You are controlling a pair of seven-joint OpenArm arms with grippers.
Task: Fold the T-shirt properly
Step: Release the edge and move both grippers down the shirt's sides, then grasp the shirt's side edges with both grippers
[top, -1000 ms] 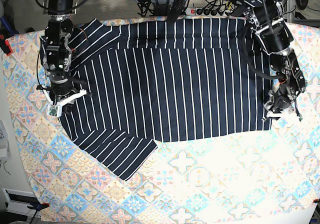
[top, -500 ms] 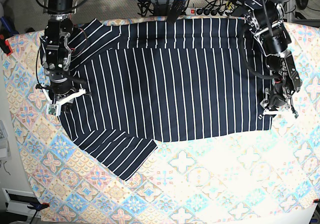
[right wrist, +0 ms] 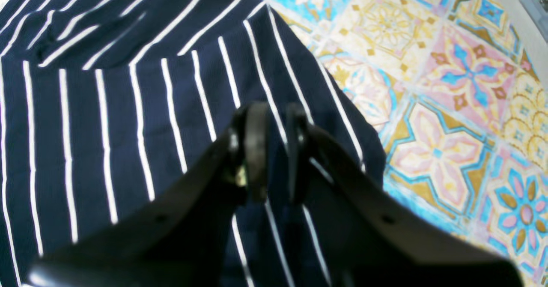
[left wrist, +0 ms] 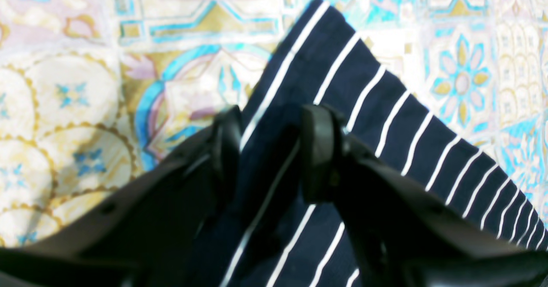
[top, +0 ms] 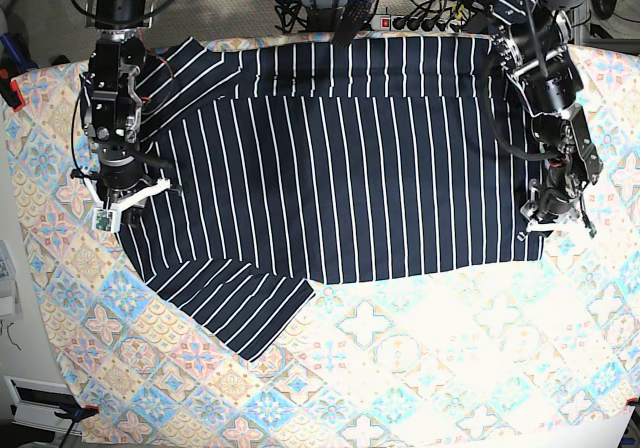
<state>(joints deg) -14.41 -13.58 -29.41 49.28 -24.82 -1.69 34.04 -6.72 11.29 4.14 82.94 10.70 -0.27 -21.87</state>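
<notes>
The dark navy pinstriped T-shirt (top: pixel 340 168) lies spread on the tile-patterned cloth (top: pixel 430 368), one sleeve (top: pixel 250 303) pointing toward the front left. In the base view my left gripper (top: pixel 555 211) sits at the shirt's right front corner. The left wrist view shows that gripper (left wrist: pixel 272 150) open, its jaws straddling the shirt's edge (left wrist: pixel 385 120) near the corner. My right gripper (top: pixel 118 196) is on the shirt's left edge. In the right wrist view it (right wrist: pixel 276 150) is closed to a narrow slit, tips pressed into the striped fabric (right wrist: pixel 107 107).
Cables and a power strip (top: pixel 420 18) run behind the table's far edge. A red clamp (top: pixel 12 93) grips the cloth at the left edge. Patterned cloth covers the whole front half of the table.
My left gripper has lowered slightly onto the shirt's corner. The right gripper has not moved. The shirt lies as before.
</notes>
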